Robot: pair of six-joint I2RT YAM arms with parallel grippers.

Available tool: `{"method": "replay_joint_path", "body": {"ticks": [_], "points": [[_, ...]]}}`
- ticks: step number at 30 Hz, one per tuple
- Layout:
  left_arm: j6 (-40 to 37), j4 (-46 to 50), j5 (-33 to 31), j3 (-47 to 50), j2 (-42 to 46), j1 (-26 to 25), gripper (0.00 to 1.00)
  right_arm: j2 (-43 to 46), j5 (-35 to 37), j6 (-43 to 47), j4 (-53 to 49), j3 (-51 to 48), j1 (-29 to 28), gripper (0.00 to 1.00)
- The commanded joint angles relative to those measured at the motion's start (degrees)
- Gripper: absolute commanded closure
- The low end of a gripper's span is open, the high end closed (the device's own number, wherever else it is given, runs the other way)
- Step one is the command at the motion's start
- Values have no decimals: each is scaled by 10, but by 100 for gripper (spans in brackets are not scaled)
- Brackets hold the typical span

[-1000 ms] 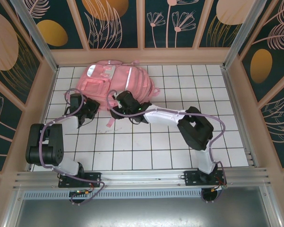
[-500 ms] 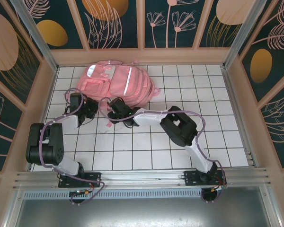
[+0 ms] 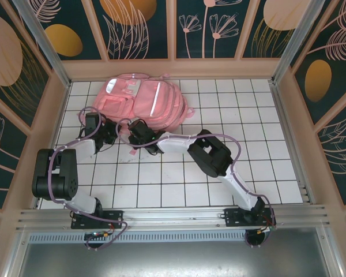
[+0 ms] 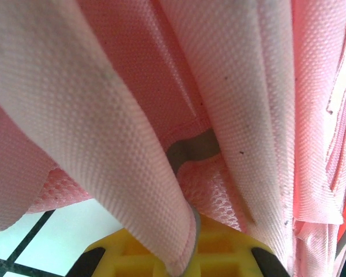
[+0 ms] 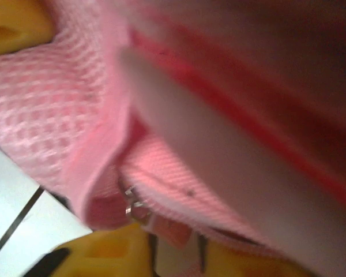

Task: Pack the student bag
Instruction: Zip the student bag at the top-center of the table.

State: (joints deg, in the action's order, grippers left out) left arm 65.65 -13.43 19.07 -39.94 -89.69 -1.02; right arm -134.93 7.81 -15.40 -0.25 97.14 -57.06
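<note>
Strap [image 4: 104,133] of the student bag [image 3: 147,101] is clamped in our left gripper [image 3: 108,134] as an anchor; we cannot tell whether the right gripper [image 3: 132,131] grips fabric.

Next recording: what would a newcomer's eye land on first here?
The big pink student bag, lying at the far left of the white tiled table. Next, the left gripper and right gripper, side by side at its near edge among its straps; the wrist views show pink fabric up close.
</note>
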Motion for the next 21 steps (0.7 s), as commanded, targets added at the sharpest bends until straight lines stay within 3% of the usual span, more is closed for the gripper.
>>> {"method": "replay_joint_path", "body": {"ticks": [1, 3, 21], "points": [[-4, -27, 15, -24, 3, 2, 100, -10, 25, -2, 22, 19, 1, 87], [-5, -25, 14, -23, 2, 3, 100, -5, 29, -6, 23, 13, 1, 100], [-47, 25, -38, -53, -8, 3, 100, 180, 113, -56, 6, -227, 31, 100]]}}
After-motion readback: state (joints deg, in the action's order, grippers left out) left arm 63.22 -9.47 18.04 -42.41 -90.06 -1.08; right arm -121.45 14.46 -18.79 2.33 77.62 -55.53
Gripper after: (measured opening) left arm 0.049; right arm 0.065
